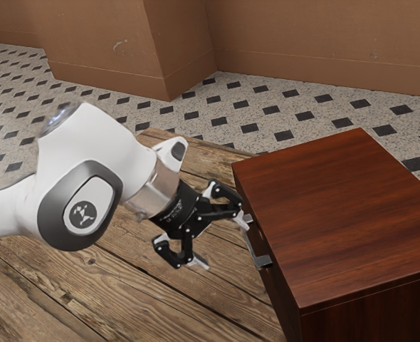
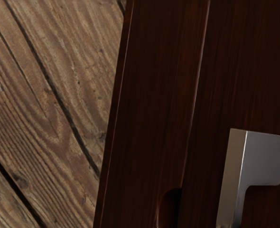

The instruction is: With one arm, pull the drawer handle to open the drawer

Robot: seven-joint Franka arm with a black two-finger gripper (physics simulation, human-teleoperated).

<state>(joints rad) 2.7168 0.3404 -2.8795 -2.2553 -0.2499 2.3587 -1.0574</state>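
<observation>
Handle [image 1: 258, 246]: silver bar on the cabinet [image 1: 338, 206] front, lower middle-right of the exterior view. Gripper [image 1: 223, 242] is spread wide just left of it, gripping nothing. Its upper fingertip is near the bar's top end, contact unclear. Writing: small white print on the gripper collar, unreadable; emblem [image 1: 80, 211] on the arm [image 1: 89, 157] joint cap, no text. Wrist view adds the handle's bent end against the drawer front [image 2: 168, 95], a notch [image 2: 168, 209] beside it, and the plank table [image 2: 45, 118].

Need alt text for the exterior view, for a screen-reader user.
A white robot arm reaches in from the left toward a dark wooden cabinet, with its black gripper open close to the silver drawer handle on the cabinet's front. Under the arm is a plank table, and behind it a checkered floor.
</observation>
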